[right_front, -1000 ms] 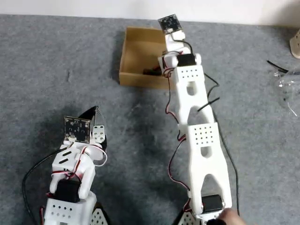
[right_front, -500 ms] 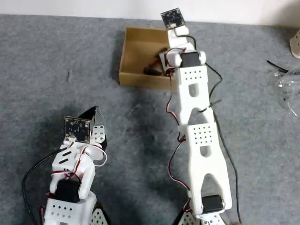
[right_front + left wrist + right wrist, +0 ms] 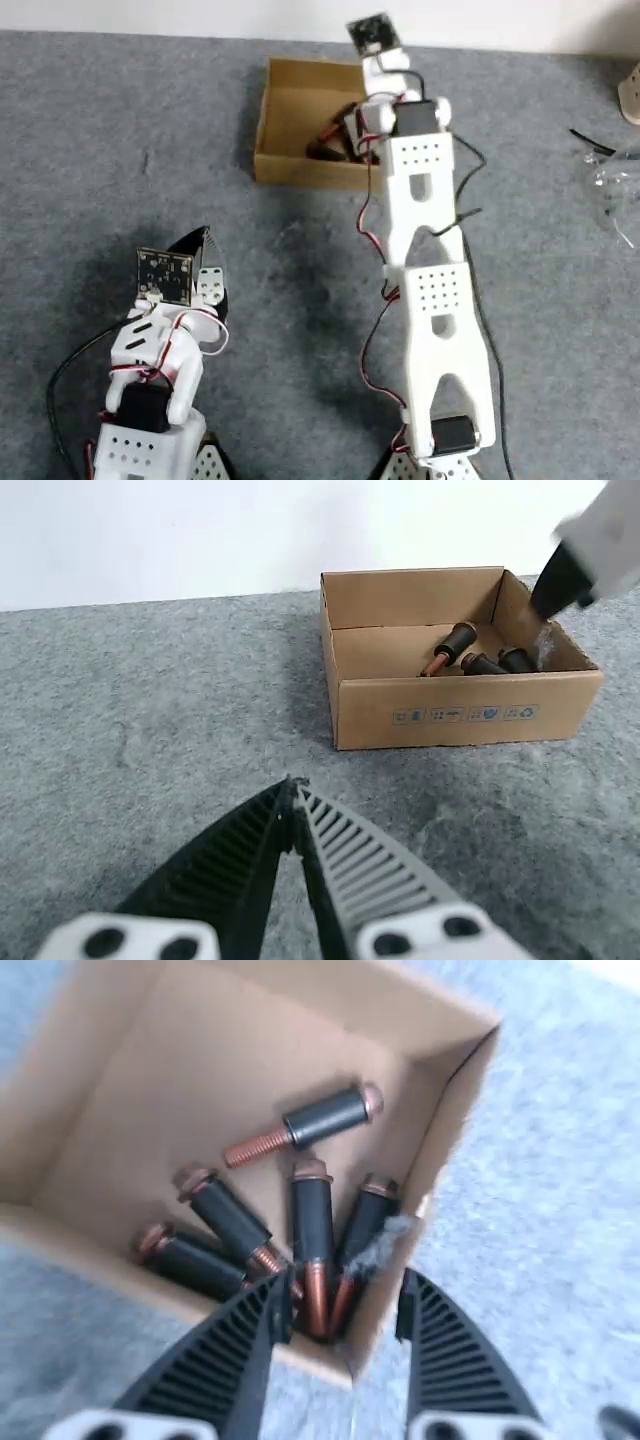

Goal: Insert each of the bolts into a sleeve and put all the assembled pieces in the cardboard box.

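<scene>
Bolts in sleeves [image 3: 325, 1115]: five, all inside box [image 3: 95, 1070]. Right gripper [image 3: 340, 1285] spread above box; left gripper [image 3: 293, 785] pressed together, well apart from box.

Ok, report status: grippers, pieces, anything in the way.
Left gripper shut, empty, over the carpet. Right gripper open, empty, over the cardboard box rim. Five assembled pieces in the box. Nothing in the way.

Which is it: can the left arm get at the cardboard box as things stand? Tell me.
Probably yes: bare carpet lies between the shut left gripper and the cardboard box. The open right gripper hangs over one end, so it may crowd that side.
</scene>
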{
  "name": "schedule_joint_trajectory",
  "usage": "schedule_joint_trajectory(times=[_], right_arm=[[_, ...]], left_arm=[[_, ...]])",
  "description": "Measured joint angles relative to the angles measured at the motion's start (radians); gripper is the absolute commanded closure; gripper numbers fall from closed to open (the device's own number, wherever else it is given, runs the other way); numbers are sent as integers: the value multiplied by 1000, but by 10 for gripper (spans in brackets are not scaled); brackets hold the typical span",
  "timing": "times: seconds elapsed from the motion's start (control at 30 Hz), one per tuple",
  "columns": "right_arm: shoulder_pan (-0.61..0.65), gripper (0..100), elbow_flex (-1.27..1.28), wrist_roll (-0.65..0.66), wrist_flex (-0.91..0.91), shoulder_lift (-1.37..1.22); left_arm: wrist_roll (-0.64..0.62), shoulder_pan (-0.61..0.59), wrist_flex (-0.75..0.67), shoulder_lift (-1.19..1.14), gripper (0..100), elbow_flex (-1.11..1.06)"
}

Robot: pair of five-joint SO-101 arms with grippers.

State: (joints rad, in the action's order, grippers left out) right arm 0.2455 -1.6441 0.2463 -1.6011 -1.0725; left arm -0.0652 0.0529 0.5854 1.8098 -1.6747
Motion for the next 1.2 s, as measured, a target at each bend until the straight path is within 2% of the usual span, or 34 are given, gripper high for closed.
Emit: schedule_joint_trajectory(times=[0.23,0.77,0.97,1.2], right_arm=[[2,857,-6,-2,-135,175],[8,857,-3,-2,-144,549],[8,858,206,-2,-146,773],[34,858,609,-2,-146,1135]], left_arm=[[2,0,0,0,950,0],[2,0,0,0,948,0],[2,0,0,0,947,0],[2,0,0,0,947,0]])
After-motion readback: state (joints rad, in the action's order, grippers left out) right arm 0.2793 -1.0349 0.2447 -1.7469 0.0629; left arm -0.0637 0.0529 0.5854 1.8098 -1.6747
